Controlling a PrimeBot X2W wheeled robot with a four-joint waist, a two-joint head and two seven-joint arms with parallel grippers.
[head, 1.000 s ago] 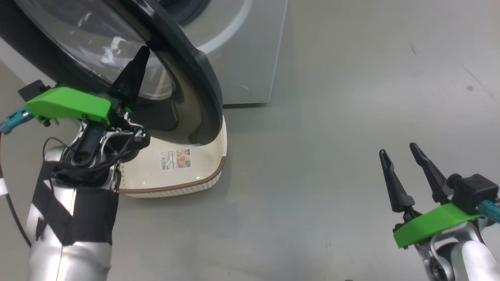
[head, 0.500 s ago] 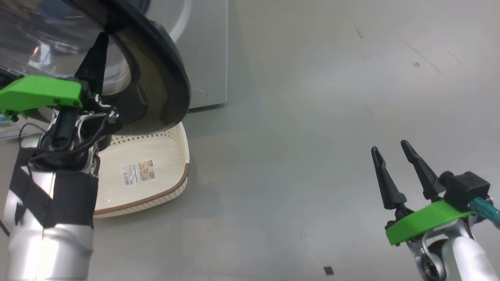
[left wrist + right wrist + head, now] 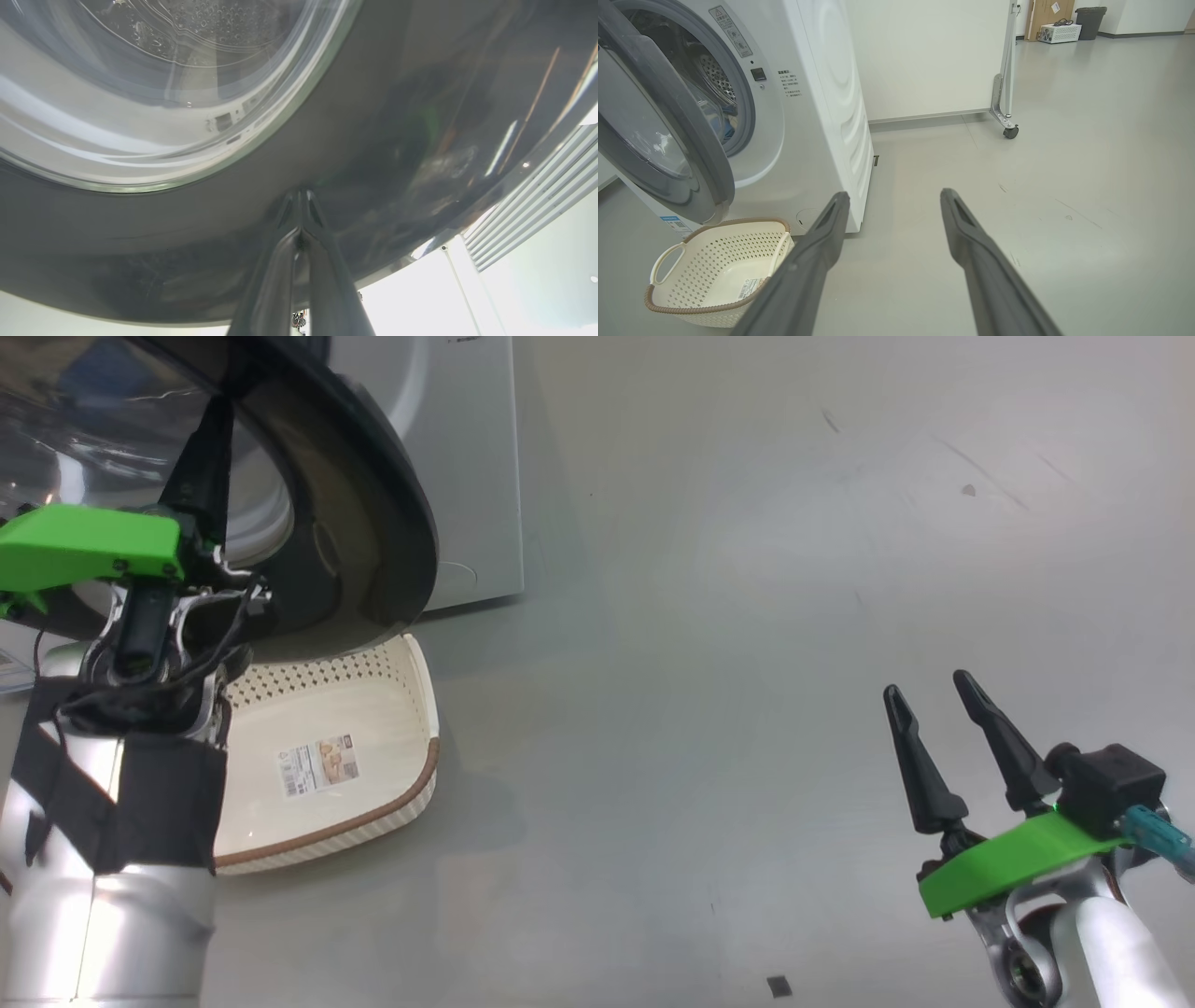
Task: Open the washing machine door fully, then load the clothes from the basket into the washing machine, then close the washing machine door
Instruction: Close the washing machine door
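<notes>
The washing machine door (image 3: 383, 523) stands partly open, its glossy black rim overhanging the basket (image 3: 373, 709). My left gripper (image 3: 219, 415) is shut, and its fingertips (image 3: 299, 193) touch the rim of the washing machine door (image 3: 397, 140) just below the glass bowl. The cream basket (image 3: 714, 261) sits on the floor before the washing machine (image 3: 822, 116); only its label shows inside. Through the drum opening a bit of blue and pale clothes (image 3: 731, 121) shows. My right gripper (image 3: 924, 683) hovers open over bare floor far to the right, its fingers (image 3: 822, 233) holding nothing.
Grey floor spreads to the right of the washer. A white partition on a caster foot (image 3: 1008, 132) stands behind it, with boxes and a bin (image 3: 1059, 32) far back. A small dark mark (image 3: 777, 985) lies on the floor near my right arm.
The head camera has swung, so washer, door and basket sit further left in the picture. My left gripper stays shut against the door rim, and more of the basket shows below the door. My right gripper stays open.
</notes>
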